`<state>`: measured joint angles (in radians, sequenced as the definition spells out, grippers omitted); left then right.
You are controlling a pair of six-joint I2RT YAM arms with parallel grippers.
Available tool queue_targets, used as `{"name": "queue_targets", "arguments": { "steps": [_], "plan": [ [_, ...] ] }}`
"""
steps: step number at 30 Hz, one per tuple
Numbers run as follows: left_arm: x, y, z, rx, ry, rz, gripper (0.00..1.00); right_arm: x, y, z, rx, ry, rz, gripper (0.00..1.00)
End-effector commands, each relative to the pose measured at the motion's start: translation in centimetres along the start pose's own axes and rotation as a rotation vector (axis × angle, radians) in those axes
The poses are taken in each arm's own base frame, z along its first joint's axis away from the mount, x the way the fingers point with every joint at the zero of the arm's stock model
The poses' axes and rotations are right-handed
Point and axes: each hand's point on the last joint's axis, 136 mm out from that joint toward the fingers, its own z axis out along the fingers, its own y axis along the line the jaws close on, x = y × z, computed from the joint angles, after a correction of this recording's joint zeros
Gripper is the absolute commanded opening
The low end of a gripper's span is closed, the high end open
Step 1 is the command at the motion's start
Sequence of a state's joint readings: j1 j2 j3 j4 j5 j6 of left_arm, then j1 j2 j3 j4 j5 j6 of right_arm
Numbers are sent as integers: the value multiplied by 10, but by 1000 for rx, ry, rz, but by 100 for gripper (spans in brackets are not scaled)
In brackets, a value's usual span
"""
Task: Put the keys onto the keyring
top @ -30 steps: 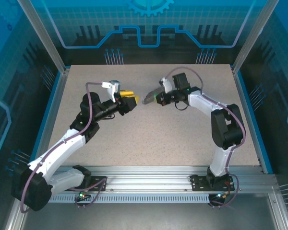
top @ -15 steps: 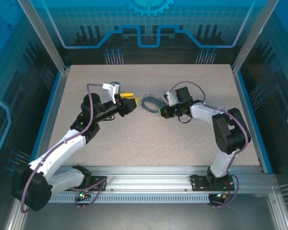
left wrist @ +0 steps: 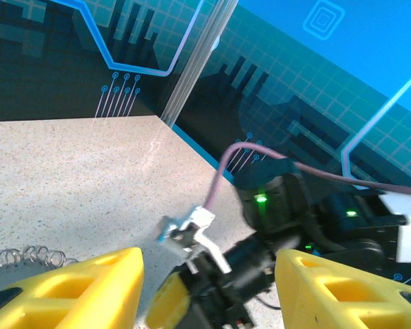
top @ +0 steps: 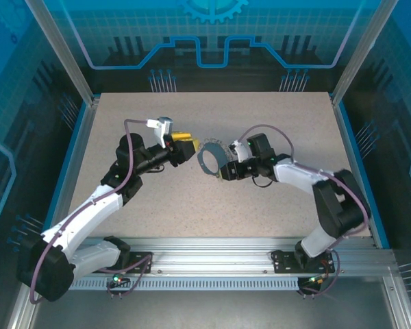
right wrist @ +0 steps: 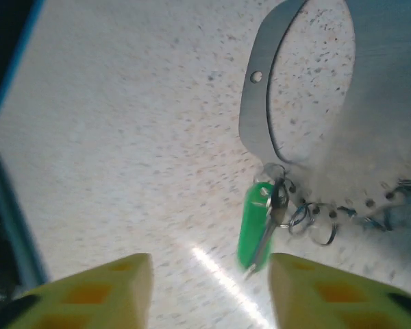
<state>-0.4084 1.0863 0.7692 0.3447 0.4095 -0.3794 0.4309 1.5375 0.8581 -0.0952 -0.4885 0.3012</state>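
The left claw [top: 184,147] waits high above the table with its fingers apart and nothing between them. I think it is there to steady the ring. The ring [right wrist: 250,116] is a big thin grey loop with little silver links along its edge. It sits between both claws. The tiny dark key [right wrist: 279,200] with its green tag [right wrist: 253,229] hangs from those links, so the job looks done. The right claw [right wrist: 211,274] is near, fingers apart and empty.

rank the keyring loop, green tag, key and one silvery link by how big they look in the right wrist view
1. keyring loop, largest by far
2. green tag and key, about equal in length; blur leaves it unsure
3. silvery link, smallest
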Motion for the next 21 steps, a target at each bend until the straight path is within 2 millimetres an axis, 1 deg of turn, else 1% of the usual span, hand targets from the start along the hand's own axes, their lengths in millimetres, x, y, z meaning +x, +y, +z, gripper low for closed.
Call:
{"name": "queue_targets", "arguments": {
  "steps": [1,4,5,7,8,9,11,12,13,15,18,21],
  "plan": [
    [6,2,0,12,14,-21,58,-11,15,-40,-42,-102,17,73],
    [6,3,0,8,8,-26,64,-26,15,-71,-14,-184,31,86],
    [5,3,0,6,4,-26,73,-30,14,-79,7,-203,33,88],
    [3,3,-2,-5,-2,-23,87,-37,11,-93,43,-233,37,91],
    [0,3,-4,-13,-10,-16,98,-41,8,-99,66,-250,43,98],
    [-1,3,-6,-21,-15,-10,99,-44,5,-104,88,-264,47,100],
    [-6,4,-10,-48,-30,11,99,-50,-3,-115,143,-287,65,100],
    [-8,4,-13,-63,-36,22,99,-49,-8,-117,169,-290,75,100],
    [-10,6,-16,-87,-40,35,99,-56,-11,-124,202,-309,74,100],
    [-14,12,-23,-143,-55,66,99,-62,-22,-135,283,-337,88,100],
    [-20,28,-37,-256,-91,115,99,-67,-46,-150,419,-368,132,100],
    [-24,56,-55,-409,-106,157,99,-71,-75,-162,557,-402,171,100]
  ]
}}
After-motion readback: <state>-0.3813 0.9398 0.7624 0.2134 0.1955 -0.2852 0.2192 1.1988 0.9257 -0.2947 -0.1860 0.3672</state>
